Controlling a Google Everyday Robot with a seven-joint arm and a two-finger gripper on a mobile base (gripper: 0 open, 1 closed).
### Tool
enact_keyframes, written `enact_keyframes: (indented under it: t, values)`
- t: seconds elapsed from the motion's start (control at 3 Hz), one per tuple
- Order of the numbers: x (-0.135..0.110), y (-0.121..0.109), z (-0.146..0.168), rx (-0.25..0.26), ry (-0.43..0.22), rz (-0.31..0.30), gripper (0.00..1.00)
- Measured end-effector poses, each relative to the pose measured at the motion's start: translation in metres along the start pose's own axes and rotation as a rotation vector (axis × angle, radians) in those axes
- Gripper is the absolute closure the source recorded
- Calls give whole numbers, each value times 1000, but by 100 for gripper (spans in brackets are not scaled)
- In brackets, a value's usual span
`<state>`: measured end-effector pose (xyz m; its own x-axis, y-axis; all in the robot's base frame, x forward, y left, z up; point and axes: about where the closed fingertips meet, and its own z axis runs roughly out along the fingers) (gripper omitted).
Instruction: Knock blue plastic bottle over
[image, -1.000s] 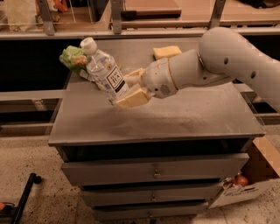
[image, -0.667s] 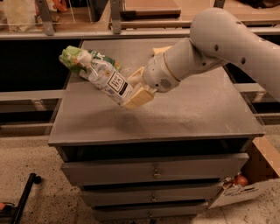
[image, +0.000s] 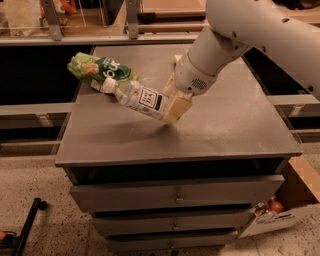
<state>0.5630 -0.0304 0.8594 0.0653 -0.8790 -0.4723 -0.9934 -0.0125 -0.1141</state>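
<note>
The clear plastic bottle (image: 137, 97) with a white cap and a white label with a dark square logo is tipped far over to the left, nearly lying down, its cap against the green snack bag (image: 97, 68). My gripper (image: 175, 106), with cream-coloured fingers, is at the bottle's base end, touching it, on the grey cabinet top (image: 225, 125). The white arm comes in from the upper right.
The cabinet has drawers (image: 175, 192) below its front edge. A shelf rail (image: 100, 40) runs behind the cabinet. A cardboard box (image: 295, 200) stands on the floor at the lower right. A black pole (image: 27, 227) lies at the lower left.
The bottle has tipped from leaning to almost flat, cap end swinging down and slightly right, in front of the green bag. The arm has swung up and right, with the gripper following the bottle's base.
</note>
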Motion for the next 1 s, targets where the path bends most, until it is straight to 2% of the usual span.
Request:
enact_keyframes:
  t: [0.33,1.0]
  values:
    - [16,-6,-16,-5,112,2,100]
    - [36,-6,-24,-61,272,-7,100]
